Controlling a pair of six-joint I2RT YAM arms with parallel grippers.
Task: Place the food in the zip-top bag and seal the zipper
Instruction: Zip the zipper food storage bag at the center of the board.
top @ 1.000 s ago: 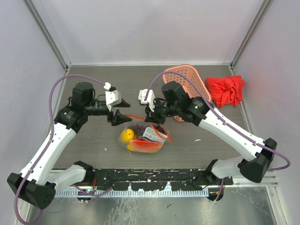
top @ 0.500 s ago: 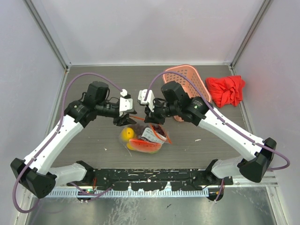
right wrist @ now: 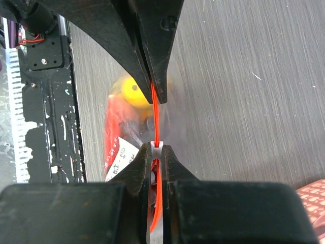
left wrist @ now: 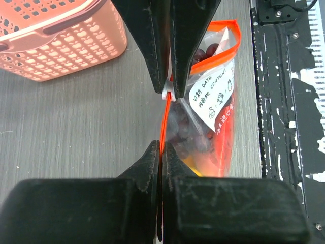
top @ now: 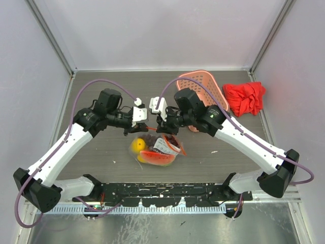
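Note:
The zip-top bag hangs from the grippers over the table between the arms, holding the food: a yellow piece, a purple grape bunch and a red-orange piece. Its zipper stands up as a taut orange-red strip between the two grippers. My left gripper is shut on one end of that strip. My right gripper is shut on the zipper's white slider, a short way along the strip. In the top view the left gripper and right gripper almost touch tip to tip.
A pink lattice basket stands behind the right arm, seen close by in the left wrist view. A red cloth lies at the back right. Cage walls bound the table, and a black rail runs along the near edge.
My left arm swung right to the bag's mouth and its jaws closed on the zipper strip. The right gripper and the bag stayed in place.

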